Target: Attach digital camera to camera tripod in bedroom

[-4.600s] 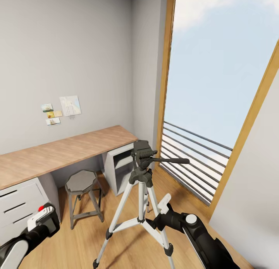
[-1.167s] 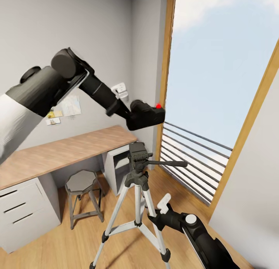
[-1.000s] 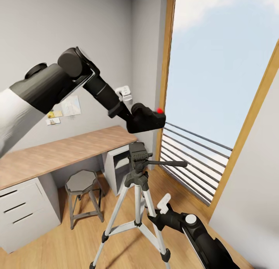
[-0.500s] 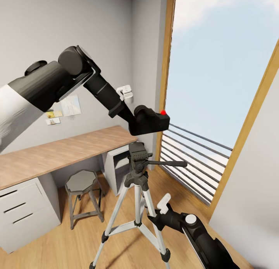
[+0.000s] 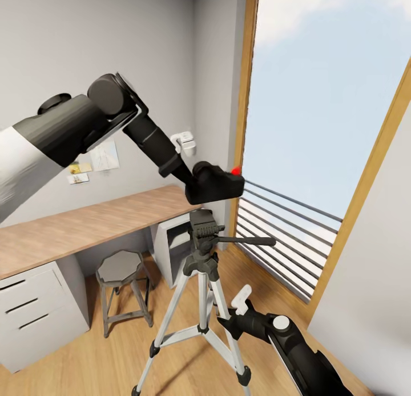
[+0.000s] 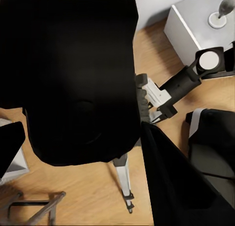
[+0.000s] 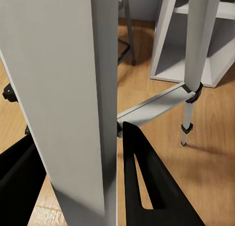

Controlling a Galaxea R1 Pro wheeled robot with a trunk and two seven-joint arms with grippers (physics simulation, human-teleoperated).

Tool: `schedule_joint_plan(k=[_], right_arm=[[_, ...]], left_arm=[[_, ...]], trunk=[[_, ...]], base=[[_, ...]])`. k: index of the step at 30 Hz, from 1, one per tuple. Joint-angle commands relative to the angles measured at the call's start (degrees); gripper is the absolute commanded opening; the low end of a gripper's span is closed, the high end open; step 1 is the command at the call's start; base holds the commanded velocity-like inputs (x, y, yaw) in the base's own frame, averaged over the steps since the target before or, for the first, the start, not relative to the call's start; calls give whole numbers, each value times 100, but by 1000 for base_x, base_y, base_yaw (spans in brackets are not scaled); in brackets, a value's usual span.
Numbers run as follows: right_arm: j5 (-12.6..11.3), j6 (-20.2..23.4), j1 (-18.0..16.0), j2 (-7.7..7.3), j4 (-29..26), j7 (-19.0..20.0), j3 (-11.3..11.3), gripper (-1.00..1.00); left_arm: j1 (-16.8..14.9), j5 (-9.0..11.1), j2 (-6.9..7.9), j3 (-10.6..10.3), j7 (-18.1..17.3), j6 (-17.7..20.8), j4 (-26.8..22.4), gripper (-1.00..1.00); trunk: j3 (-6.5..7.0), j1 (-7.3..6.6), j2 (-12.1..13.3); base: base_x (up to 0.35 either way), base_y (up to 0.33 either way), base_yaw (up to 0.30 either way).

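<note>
The black digital camera (image 5: 216, 183), with its red button (image 5: 236, 170) on top, hangs just above the black head (image 5: 204, 224) of the camera tripod (image 5: 200, 282). My left gripper (image 5: 195, 182) is shut on the camera, whose dark body (image 6: 73, 79) blocks much of the left wrist view. The pan handle (image 5: 251, 241) points right toward the window. Low down, my right gripper (image 5: 226, 323) is shut on a silver tripod leg (image 7: 73, 89), which runs between its black fingers (image 7: 147, 182). A second leg (image 7: 196, 50) and a brace (image 7: 152, 106) show behind it.
A wooden desk (image 5: 85, 227) runs along the left wall, with white drawers (image 5: 28, 316) and an open white cabinet (image 5: 174, 250) below it. A grey metal stool (image 5: 121, 270) stands left of the tripod. The tall wood-framed window (image 5: 319, 127) with railings (image 5: 285, 242) lies right.
My left arm rose from low at the left, carrying the camera over the tripod. In the last half second the camera slid slightly left and down toward the head. The right arm stayed put.
</note>
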Motion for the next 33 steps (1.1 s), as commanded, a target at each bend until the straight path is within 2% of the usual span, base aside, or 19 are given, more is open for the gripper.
schedule_joint_plan(k=[1,6,12,24,33], right_arm=[[60,38,-1,-2,-5,28,13,-100],[60,35,2,-2,-6,28,9,-100],[62,30,3,-2,-6,28,7,-100],[61,29,3,-2,-7,28,7,-100],[61,29,3,-2,-7,28,7,-100]], left_arm=[[-11,10,13,-59,-11,58,2,-100],[13,13,38,-207,-16,58,23,-100],[138,15,93,-266,-21,58,10,-100],[279,15,249,-274,-27,58,-38,-100],[337,15,275,-270,-27,58,-39,-100]], trunk=[[-15,4,-13],[-15,4,-13],[-15,4,-13],[-15,4,-13],[-15,4,-13]], base=[[0,0,0],[0,0,0],[0,0,0],[0,0,0],[0,0,0]])
